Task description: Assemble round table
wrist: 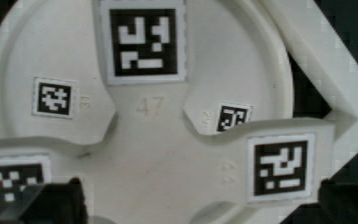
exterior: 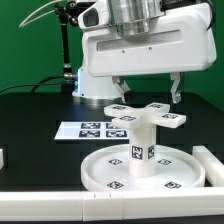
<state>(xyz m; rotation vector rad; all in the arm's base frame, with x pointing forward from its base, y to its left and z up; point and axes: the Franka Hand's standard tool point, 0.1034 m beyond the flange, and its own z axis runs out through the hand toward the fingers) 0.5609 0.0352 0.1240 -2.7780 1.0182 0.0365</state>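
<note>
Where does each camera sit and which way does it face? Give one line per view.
Exterior view: off the arm, facing the table; shows the arm and the open end effector above the cross-shaped piece.
Wrist view: on the wrist, looking down closely; both fingertips shown at the bottom corners.
Shared: the cross-shaped piece and round disc.

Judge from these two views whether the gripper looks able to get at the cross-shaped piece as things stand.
Probably yes. The gripper hangs directly above the cross-shaped piece, its jaws spread to either side, and nothing lies between them. The piece sits on the upright leg on the round disc.
</note>
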